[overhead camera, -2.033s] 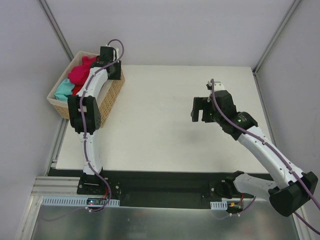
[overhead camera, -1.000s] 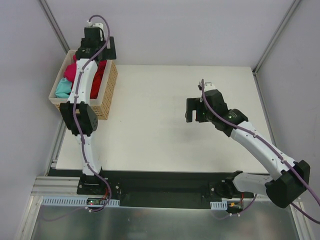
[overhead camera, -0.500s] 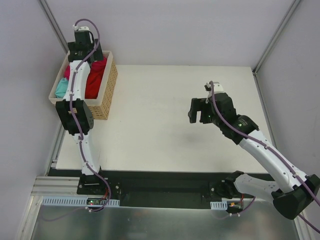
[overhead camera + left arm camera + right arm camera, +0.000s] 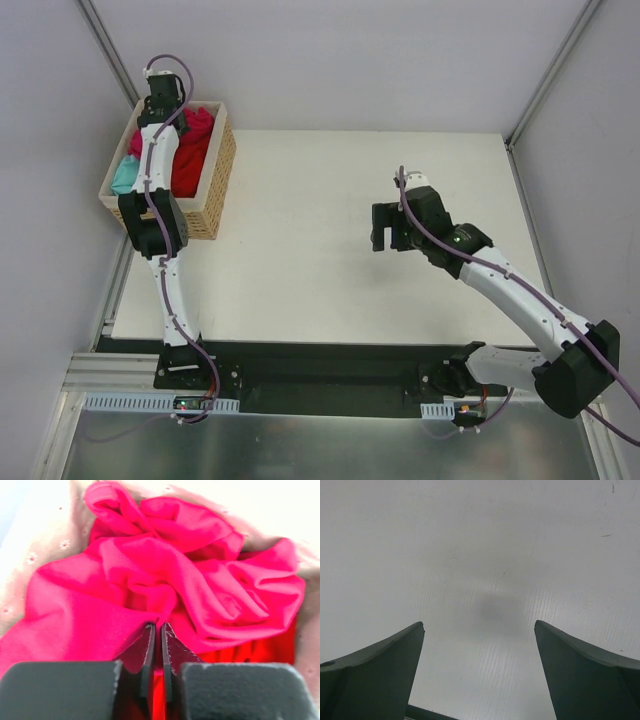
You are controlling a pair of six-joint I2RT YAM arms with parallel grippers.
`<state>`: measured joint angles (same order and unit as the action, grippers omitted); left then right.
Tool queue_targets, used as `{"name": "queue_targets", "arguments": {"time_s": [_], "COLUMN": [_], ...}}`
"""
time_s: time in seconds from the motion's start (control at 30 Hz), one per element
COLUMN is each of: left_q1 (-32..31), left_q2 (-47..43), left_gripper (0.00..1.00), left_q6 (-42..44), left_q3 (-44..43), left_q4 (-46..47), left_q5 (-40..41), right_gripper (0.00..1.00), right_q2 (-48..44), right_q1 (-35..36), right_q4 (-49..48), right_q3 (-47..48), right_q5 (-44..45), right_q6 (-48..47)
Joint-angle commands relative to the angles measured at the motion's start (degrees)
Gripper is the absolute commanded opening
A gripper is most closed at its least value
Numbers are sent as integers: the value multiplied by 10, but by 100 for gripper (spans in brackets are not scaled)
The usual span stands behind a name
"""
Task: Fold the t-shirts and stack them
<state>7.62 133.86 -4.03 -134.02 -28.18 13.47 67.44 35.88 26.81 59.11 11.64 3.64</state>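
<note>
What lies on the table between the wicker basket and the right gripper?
Nothing. In the top view the table is bare all the way from the wicker basket to the open right gripper.

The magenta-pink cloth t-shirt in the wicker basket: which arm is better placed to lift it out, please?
Left: the left gripper grips the magenta-pink cloth t-shirt; the right gripper hangs open over the white table.

White counter [image 4: 300, 285], one item on it.
Tan wicker basket [image 4: 218, 175] sits at far-L corner, its long side running along the counter's L edge.
</note>
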Motion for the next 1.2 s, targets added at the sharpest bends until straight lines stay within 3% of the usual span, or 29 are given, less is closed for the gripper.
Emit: {"name": "queue_targets", "arguments": {"time_s": [0.0,0.37,0.5,0.53,0.6,0.77,0.83,0.97,1.03,1.17], "left_q1": [15,-3,-30,-49,-74,-247,-287,-399,-419,-430], "left_q2": [-9,-162,-236,-267,-301,-390,-408,-425,-421,-390], "left_gripper": [0,0,0,0,0,0,0,0,0,0], "left_q6": [-15,-31,-55,-60,-56,-18,-24,-25,-30,-63], "left_q3": [-12,32,31,31,36,38,44,128,173,357], "left_q4": [1,2,1,1,1,-5,-6,-13,-11,43], "left_q5": [-8,-48,-161,-206,-222,-230,-247,-225,-199,-151], "right_gripper": [97,96,97,97,97,97,97,97,97,97], "right_q2": [12,-44,-73,-83,-91,-113,-118,-134,-137,-147], "right_q1": [4,35,45,47,53,60,61,62,61,61], "right_q4": [-20,-10,3,3,5,13,20,28,36,49], "right_q3": [14,5,-2,-7,-15,-26,-25,-24,-22,-28], "right_q5": [-11,4,10,12,16,39,45,60,63,69], "right_q6": [12,22,24,25,27,23,19,15,16,19]}}
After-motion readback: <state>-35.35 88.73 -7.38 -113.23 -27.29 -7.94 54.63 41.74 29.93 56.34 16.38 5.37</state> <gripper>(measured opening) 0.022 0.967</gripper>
